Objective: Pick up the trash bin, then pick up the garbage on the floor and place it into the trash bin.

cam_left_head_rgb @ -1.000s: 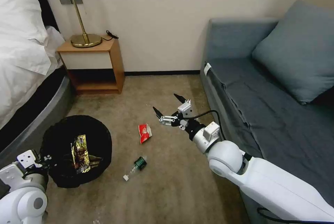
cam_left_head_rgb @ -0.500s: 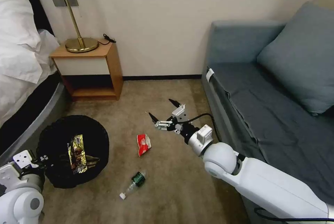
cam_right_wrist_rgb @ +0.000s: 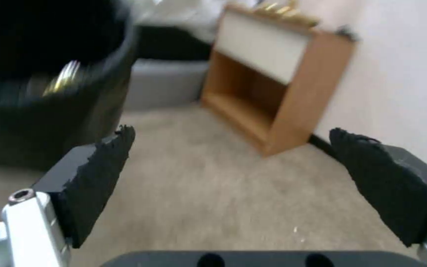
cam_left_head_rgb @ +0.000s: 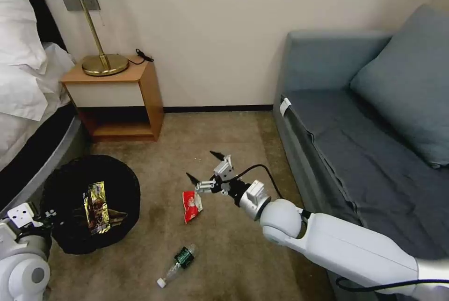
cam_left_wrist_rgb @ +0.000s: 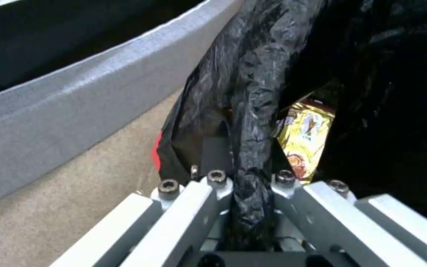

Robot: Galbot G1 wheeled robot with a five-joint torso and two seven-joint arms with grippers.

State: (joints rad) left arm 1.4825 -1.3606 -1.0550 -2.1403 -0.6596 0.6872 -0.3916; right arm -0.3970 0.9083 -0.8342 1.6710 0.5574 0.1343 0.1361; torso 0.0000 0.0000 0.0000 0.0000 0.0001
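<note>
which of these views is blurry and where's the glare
Right wrist view: the trash bin is smeared with motion blur, the end effector pads sharper. Left wrist view: sheen on the bin's black bag. Head view: evenly lit, sharp, gold wrapper glinting.

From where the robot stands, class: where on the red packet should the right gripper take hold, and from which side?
Come from above. The red packet lies flat and crumpled on the carpet, so pinch a raised fold near its middle rather than a thin edge. The open right gripper is just beyond it, probably well placed. The left gripper grips the bin.
</note>
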